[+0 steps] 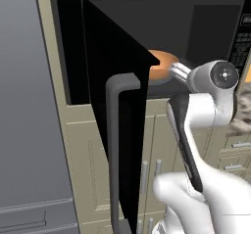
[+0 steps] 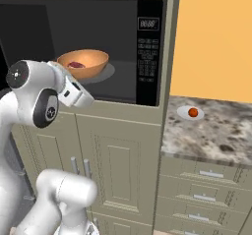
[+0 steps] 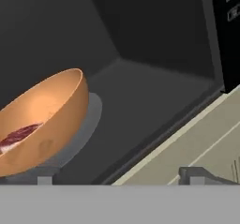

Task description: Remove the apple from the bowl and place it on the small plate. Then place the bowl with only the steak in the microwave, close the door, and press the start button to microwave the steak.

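Door (image 1: 120,105) hangs open at centre-left of left base view, edge-on, its long handle bar vertical, w/ jaws (image 3: 117,178) released, holding nothing, in front of microwave (image 2: 98,47). Bowl (image 2: 82,63), orange-tan, sits inside on turntable w/ dark red steak (image 2: 76,65). Apple (image 2: 193,112) on small plate (image 2: 186,114), desk at right.

Microwave (image 2: 88,47) cavity mouth unblocked; door (image 1: 115,115) swung wide at left. Bowl (image 2: 82,63) sits near middle of cavity floor; floor around it bare. Tabletop (image 2: 216,131) free around small plate (image 2: 190,113).
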Controlling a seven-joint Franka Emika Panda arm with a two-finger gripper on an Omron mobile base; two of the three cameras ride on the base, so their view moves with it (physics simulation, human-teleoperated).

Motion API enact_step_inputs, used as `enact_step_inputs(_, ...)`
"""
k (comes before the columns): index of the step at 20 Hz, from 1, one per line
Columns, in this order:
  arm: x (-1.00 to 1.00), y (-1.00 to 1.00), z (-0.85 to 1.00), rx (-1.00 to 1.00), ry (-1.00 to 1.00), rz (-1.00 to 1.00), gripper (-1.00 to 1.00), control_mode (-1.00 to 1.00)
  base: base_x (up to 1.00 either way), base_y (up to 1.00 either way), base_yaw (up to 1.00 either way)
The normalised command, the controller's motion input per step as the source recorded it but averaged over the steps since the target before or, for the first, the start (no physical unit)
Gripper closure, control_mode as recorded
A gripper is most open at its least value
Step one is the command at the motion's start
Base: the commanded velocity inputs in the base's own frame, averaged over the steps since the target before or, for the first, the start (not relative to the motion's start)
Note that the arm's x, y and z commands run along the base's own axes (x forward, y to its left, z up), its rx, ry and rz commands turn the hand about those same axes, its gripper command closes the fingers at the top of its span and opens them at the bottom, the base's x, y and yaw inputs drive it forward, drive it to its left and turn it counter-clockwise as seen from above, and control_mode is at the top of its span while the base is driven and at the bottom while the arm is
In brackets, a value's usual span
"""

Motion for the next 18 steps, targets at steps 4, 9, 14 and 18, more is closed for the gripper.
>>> enact_step_inputs(4, -0.09, 0.06, 0.0, -0.61, -0.13, -0.12, -1.0, -1.0, 0.0, 0.0, 0.0)
enact_step_inputs(9, -0.2, 0.01, 0.0, -0.55, -0.19, -0.17, -1.0, -1.0, 0.0, 0.0, 0.0)
enact_step_inputs(14, -0.23, 0.07, -0.3, -0.47, -0.21, -0.12, -1.0, -1.0, 0.0, 0.0, 0.0)
enact_step_inputs(18, 0.0, 0.01, -0.5, -0.37, -0.25, -0.27, -1.0, -1.0, 0.0, 0.0, 0.0)
